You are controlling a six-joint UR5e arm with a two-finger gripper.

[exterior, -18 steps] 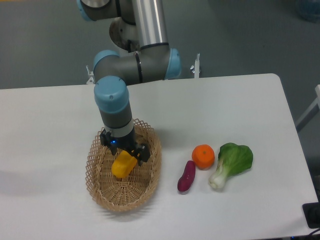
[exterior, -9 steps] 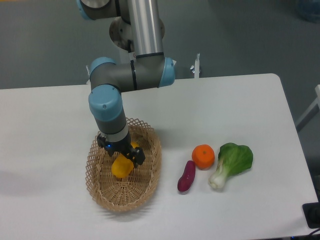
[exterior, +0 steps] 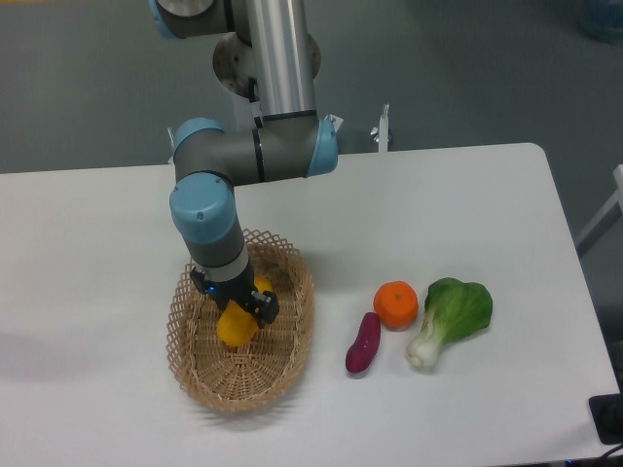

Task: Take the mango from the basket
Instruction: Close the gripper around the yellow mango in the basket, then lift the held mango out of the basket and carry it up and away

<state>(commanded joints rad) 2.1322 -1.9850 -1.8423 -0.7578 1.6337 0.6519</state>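
Front edge of the table [exterior: 117, 428] first: the basket [exterior: 200, 375] sits near the front-left, long axis running front to back, woven floor bare at the near end. Moving up, here's the mango [exterior: 235, 325], yellow-orange, sitting in the basket's middle-to-back half, long axis tilted, upper end aimed toward the back-right, lower end toward the front-left. The gripper [exterior: 243, 304] is right on top of it, coming in from above w/ the wrist nearly vertical; one dark finger [exterior: 265, 305] shows hard against the mango's upper right side, the other shows at its upper left side. Fingers look drawn in around the top of the mango, prob. gripping it across the short axis, but whether it's clamped firm or just touching I can't tell from this angle, and can't tell if the fruit is off the wicker either. So the fruit lies directly below the fingers, bulk hanging down and front-left of them: a straight-up lift is what this calls for, imo. Off to the right, well apart from the basket: purple sweet potato [exterior: 362, 343], orange [exterior: 395, 305], then the leafy green veg [exterior: 450, 318] toward the right edge.
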